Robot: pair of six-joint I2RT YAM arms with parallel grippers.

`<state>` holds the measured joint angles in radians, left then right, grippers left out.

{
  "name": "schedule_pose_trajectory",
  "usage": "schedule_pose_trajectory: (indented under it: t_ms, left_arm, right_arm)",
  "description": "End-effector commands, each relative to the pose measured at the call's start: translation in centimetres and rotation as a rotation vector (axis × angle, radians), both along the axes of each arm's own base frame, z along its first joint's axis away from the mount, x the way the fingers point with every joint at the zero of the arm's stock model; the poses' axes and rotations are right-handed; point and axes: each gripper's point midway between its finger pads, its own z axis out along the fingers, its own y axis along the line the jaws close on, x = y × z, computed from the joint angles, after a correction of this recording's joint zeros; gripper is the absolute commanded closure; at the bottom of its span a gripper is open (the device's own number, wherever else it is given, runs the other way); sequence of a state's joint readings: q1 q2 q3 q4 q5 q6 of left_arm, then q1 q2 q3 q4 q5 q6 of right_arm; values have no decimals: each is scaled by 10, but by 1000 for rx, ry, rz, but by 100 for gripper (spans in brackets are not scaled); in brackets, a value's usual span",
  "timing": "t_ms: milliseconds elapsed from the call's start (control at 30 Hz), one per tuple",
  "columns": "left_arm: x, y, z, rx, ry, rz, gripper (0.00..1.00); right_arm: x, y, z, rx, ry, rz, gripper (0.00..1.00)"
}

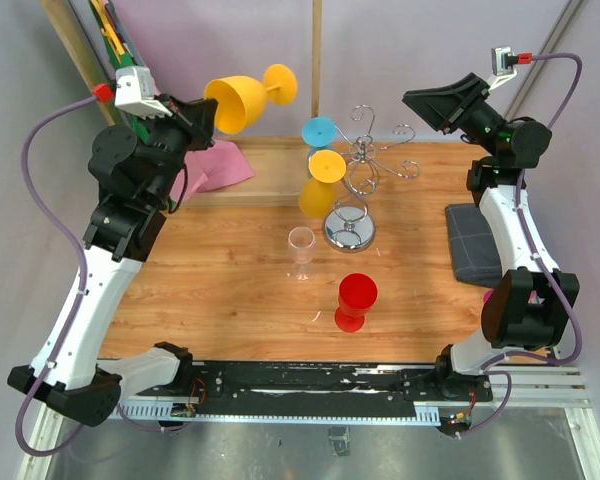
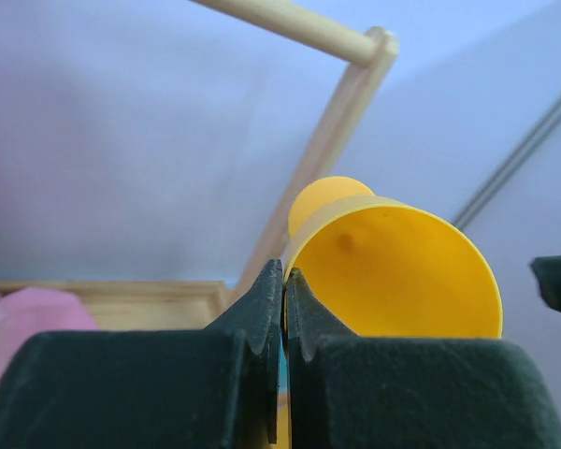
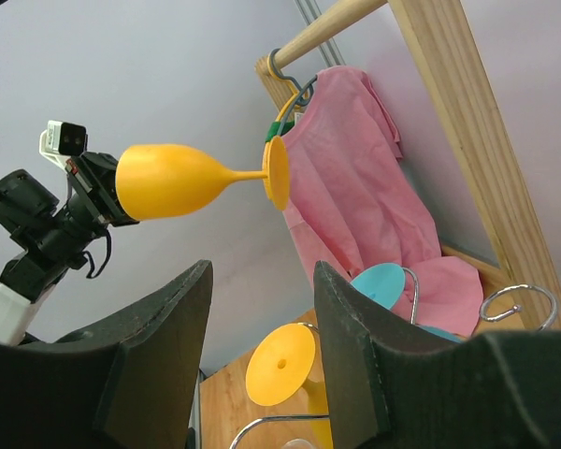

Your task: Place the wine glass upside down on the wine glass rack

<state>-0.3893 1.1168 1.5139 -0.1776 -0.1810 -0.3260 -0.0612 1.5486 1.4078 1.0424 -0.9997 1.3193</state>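
My left gripper (image 1: 202, 112) is raised high at the back left and shut on the rim of a yellow wine glass (image 1: 242, 98), held sideways with its foot to the right. The rim shows between the closed fingers in the left wrist view (image 2: 393, 271), and the glass shows in the right wrist view (image 3: 178, 178). The chrome wine glass rack (image 1: 360, 170) stands at centre back with a yellow glass (image 1: 322, 180) and a blue glass (image 1: 319, 131) hanging upside down. A clear glass (image 1: 301, 250) and a red glass (image 1: 356, 300) stand upright on the table. My right gripper (image 1: 435, 100) is open and empty, raised at the back right.
A pink cloth (image 1: 218, 168) lies at the back left; pink fabric (image 3: 355, 187) hangs from a wooden pole. A grey pad (image 1: 472, 245) lies at the right by the right arm. A wooden ledge (image 1: 260, 180) runs along the back.
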Motion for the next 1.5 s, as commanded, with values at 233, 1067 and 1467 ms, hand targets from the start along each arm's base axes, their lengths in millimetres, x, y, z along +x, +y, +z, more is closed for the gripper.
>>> schedule_pose_trajectory:
  t_ms: [233,1067,1467]
  left_arm:
    - [0,-83,53,-201,-129,-633,100]
    - [-55,-66,65,-696,-195,-1536,100]
    - [-69,-66,58,-735,-178,-1664,100]
  right_arm:
    - [-21,5,14,-31,-77,-2,50]
    - [-84,79,80,47,-262,382,52]
    - [-124,99,110,214,-252,605,52]
